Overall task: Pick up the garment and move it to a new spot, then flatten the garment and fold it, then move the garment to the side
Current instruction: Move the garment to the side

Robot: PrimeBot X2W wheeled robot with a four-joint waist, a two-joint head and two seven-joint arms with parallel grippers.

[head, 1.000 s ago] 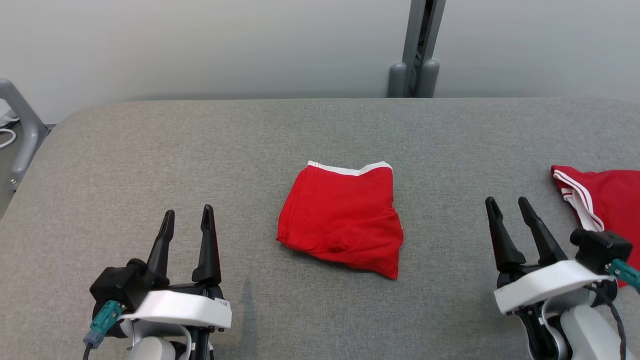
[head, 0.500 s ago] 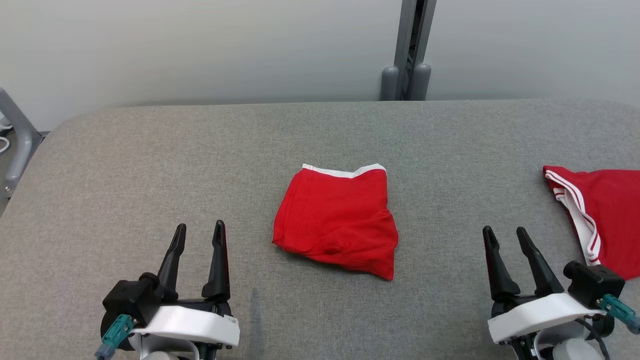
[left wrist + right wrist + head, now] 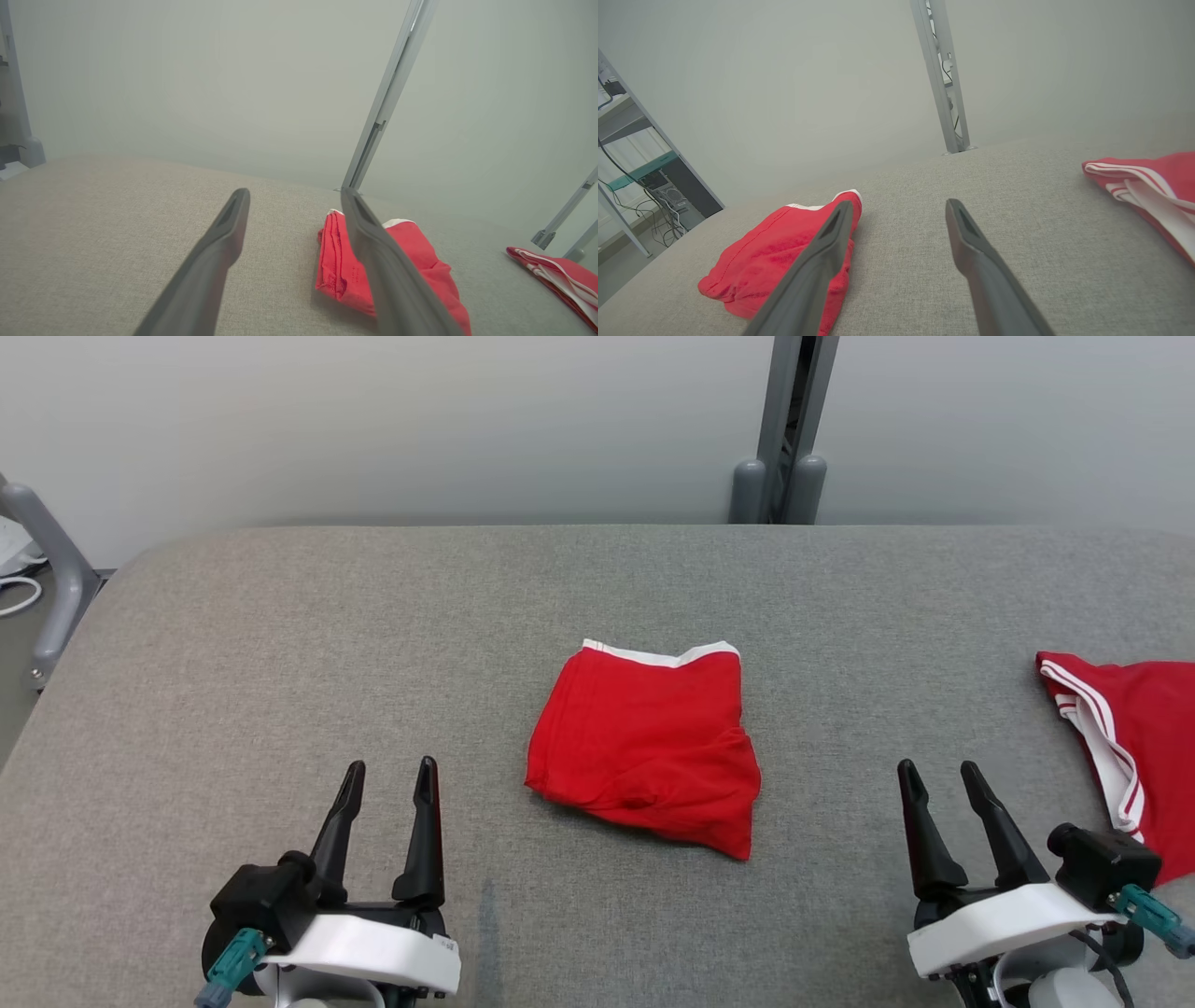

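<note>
A red garment (image 3: 644, 747) with a white waistband lies folded in a compact square at the middle of the grey padded table (image 3: 280, 644). The left wrist view has it (image 3: 334, 261) just beyond the right finger, and in the right wrist view it (image 3: 770, 252) sits behind the left finger. My left gripper (image 3: 390, 765) stands open near the front edge, to the garment's left and apart from it, with nothing between its fingers (image 3: 294, 192). My right gripper (image 3: 935, 767) is open too, to the garment's right, also holding nothing (image 3: 899, 204).
A second red garment with white stripes (image 3: 1139, 747) lies at the table's right edge, close to my right gripper. A grey metal post (image 3: 784, 429) rises behind the table's far edge. A grey frame leg (image 3: 47, 569) stands off the left corner.
Both grippers have drawn back toward the table's near edge, staying open. The head view has shifted slightly. Neither garment has moved on the table.
</note>
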